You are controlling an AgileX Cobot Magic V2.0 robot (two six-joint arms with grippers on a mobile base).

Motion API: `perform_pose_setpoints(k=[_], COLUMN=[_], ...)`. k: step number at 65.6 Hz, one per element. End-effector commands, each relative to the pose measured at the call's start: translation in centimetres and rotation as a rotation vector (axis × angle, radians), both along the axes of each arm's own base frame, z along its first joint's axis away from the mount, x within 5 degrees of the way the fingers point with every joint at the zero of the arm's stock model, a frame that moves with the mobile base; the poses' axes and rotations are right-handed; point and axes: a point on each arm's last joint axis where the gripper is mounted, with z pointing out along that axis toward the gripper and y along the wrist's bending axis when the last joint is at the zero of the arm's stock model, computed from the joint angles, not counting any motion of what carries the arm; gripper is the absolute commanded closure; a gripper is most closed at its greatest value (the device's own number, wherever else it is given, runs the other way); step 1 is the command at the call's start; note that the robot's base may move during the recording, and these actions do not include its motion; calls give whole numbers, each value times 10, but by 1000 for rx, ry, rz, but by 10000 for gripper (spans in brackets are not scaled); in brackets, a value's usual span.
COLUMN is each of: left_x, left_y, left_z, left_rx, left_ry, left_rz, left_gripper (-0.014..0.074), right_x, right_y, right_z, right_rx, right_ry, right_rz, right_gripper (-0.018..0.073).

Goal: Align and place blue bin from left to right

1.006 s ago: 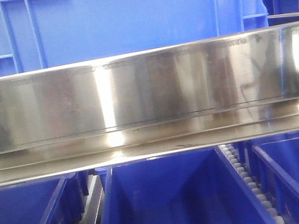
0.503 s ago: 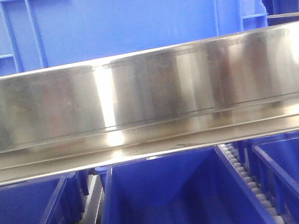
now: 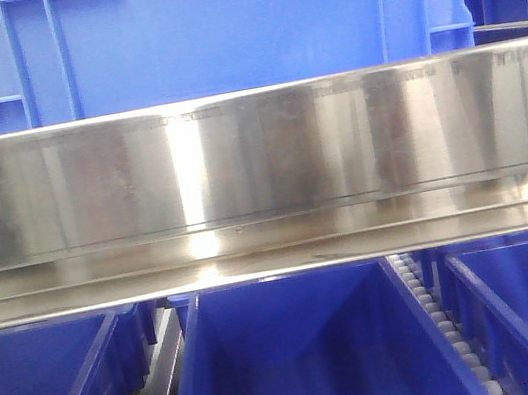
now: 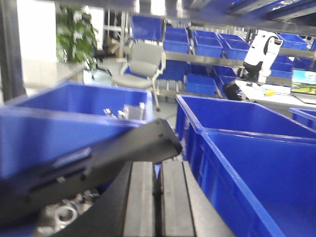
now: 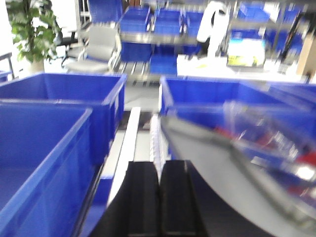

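The blue bin [image 3: 215, 28] stands on the upper level, right behind the steel shelf rail [image 3: 257, 158] and roughly centred in our front view, above the darker bins [image 3: 290, 355] nearer us. We see our left gripper [image 4: 157, 170] and right gripper [image 5: 159, 168] with jaws together, pad against pad.

The blue bin [image 3: 215, 23], a medium-blue plastic crate with a smooth broad wall, raised vertical ribs near both corners and a thick rim, stood upright and square-on behind the front edge of the steel shelf [image 3: 257, 158], which hid its base.
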Motion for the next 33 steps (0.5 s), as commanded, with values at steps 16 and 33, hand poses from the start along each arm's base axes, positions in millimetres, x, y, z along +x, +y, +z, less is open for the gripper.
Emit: perform_pose_setpoints(k=[16, 33], left_x=[17, 30], left_y=[1, -11], left_z=[-1, 13], left_rx=[-87, 3], left_ry=[-36, 88], left_rz=[-3, -48], left_gripper=[707, 707], right_x=[10, 12], right_y=[2, 15], right_z=[-2, 9], right_rx=[24, -27], right_ry=[25, 58], right_rz=[2, 65], right_gripper=[725, 718])
